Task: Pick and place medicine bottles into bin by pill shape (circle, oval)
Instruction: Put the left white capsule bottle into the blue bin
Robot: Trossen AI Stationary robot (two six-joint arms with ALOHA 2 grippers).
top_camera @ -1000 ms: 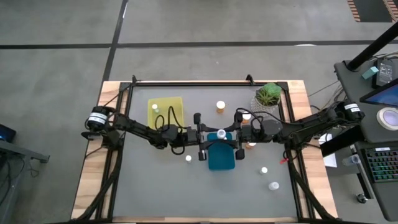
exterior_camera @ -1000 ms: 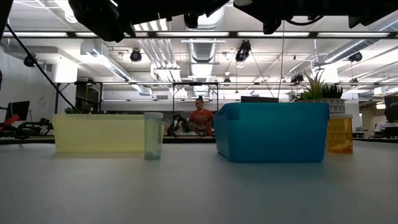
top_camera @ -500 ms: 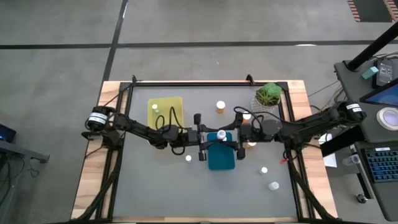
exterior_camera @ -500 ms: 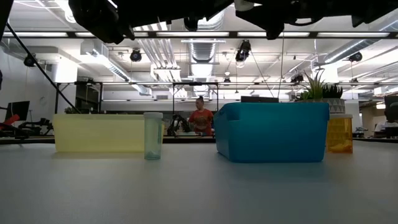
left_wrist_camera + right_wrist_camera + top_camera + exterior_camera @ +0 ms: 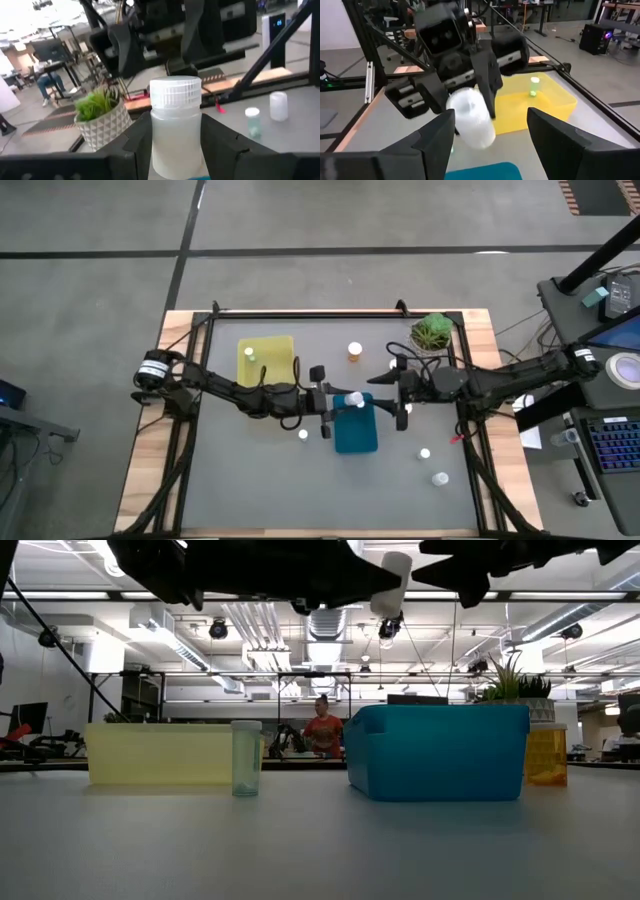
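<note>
Left gripper (image 5: 340,400) clamped on a clear-bodied, white-capped medicine bottle (image 5: 353,399), held in the air over the far left edge of the blue rectangular plastic bin (image 5: 356,427) near the table's middle. Seen in the left wrist view as a frosted cylinder (image 5: 176,131) between two dark fingers (image 5: 142,141); in the low view hanging above the bin's wall (image 5: 437,752), white cap (image 5: 389,584) up. Right gripper (image 5: 399,386) spread wide and holding nothing, just right of the held bottle above the bin's far right corner, facing the left one; wide gap between its fingers (image 5: 559,134) plain in the right wrist view.

Grey table top (image 5: 250,480) framed in pale wood. Yellow rectangular plastic bin (image 5: 266,358) on the far left, one small bottle (image 5: 250,353) inside. Potted green plant (image 5: 431,334) in a white faceted pot at the far right. Orange bottle with white cap (image 5: 354,352) on the far side between yellow bin and plant. Clear bottle (image 5: 303,435) standing just left of the blue bin. Two more white-capped bottles on the near right: one (image 5: 424,452) and another (image 5: 438,478) nearer the edge.
</note>
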